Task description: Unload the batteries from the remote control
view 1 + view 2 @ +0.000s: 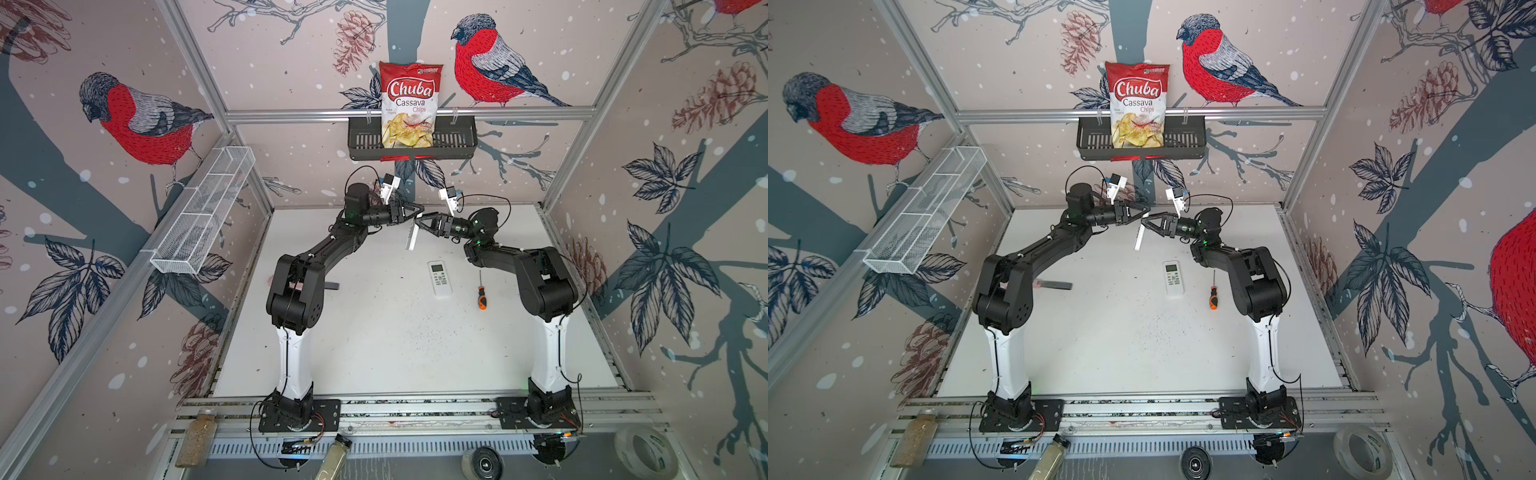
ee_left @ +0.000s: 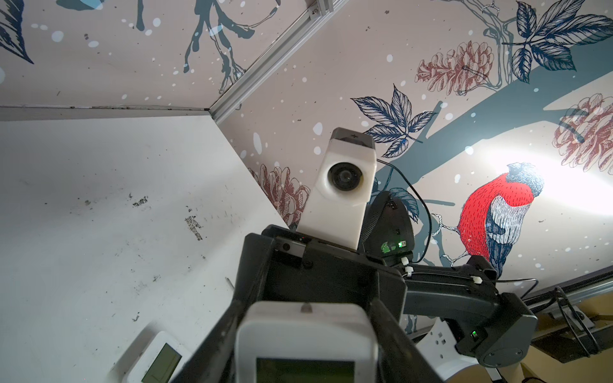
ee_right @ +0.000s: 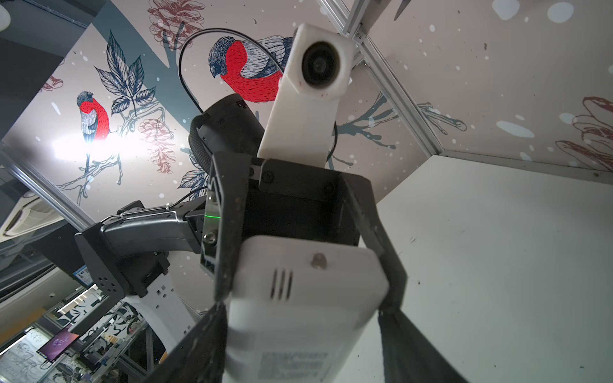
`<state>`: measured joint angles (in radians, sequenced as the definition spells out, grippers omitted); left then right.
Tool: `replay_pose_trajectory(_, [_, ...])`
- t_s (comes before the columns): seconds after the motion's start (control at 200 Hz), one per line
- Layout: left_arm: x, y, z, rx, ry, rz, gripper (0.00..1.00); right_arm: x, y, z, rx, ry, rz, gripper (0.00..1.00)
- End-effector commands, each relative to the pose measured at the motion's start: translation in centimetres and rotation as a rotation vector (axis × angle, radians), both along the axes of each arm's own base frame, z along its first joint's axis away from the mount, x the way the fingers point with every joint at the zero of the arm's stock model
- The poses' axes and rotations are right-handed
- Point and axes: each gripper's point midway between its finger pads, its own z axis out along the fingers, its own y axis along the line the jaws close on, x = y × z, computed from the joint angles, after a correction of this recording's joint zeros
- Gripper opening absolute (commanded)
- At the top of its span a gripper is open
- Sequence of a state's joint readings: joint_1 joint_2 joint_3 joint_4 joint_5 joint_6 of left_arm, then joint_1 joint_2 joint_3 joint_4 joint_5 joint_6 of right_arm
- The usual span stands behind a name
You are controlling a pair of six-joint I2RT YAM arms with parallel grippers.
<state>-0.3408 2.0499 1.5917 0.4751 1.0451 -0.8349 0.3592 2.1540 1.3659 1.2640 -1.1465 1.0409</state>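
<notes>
2 white remotes here. The held remote [image 1: 411, 237] hangs tilted in the air over the far middle of the white table [image 1: 374, 353]. The left gripper [image 1: 417, 212] is clamped on its display end. The right gripper [image 1: 420, 223] has a finger down each long side, with the remote's back facing the right wrist cam. Can't tell if those fingers are actually pressing. The batteries can't be seen in any view.

The second remote [image 1: 439, 279] lies flat, display up, right of centre, with an orange-and-black screwdriver [image 1: 481, 296] just beside it, not touching.

Surface: matte white, with black specks [image 1: 419, 332] scattered mid-table and scuffs [image 2: 194, 227] near the far corner.

Room: aluminium-frame cell with bullfinch and pine-cone wallpaper on 3 walls. On the back rail, a black slotted basket [image 1: 361, 143] holds a Chuba cassava chips bag [image 1: 409, 99] upright. A white wire-mesh tray [image 1: 199, 212] is fixed on the left rail. On the front ledge: a grain-filled jar [image 1: 195, 436], a tilted bottle [image 1: 332, 457], a black wheel [image 1: 484, 462] and a clear tape roll [image 1: 646, 451].
</notes>
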Motion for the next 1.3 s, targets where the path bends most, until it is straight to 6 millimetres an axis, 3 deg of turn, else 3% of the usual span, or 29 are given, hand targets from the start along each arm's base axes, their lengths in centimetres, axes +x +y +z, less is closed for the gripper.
replay_pose_trajectory(0.0, [-0.5,-0.1,1.5,-0.027,-0.069,-0.018,0.38,-0.3,-0.1,0.2,0.012,-0.028,0.009,0.69])
replay_pose_trajectory(0.4, [-0.6,-0.1,1.2,-0.028,-0.065,-0.016,0.38,-0.3,-0.2,0.3,0.028,-0.024,0.011,0.49])
replay_pose_trajectory(0.74, [-0.6,-0.1,1.1,-0.030,-0.065,-0.017,0.41,-0.3,-0.4,0.4,0.033,-0.019,0.006,0.43])
replay_pose_trajectory(0.891, [-0.6,-0.1,0.9,-0.028,-0.072,-0.019,0.56,-0.3,-0.5,0.6,0.038,-0.020,0.001,0.41])
replay_pose_trajectory(0.946, [-0.6,0.0,0.8,-0.026,-0.075,-0.017,0.68,-0.3,-0.5,0.7,0.039,-0.022,-0.001,0.40])
replay_pose_trajectory(1.036, [-0.3,0.1,0.7,-0.022,-0.078,0.000,0.98,-0.4,-0.7,0.9,0.041,-0.030,-0.005,0.40])
replay_pose_trajectory(1.296, [1.2,1.3,1.0,-0.008,-0.088,0.074,0.99,-0.2,-1.1,0.8,0.037,-0.019,-0.013,0.37])
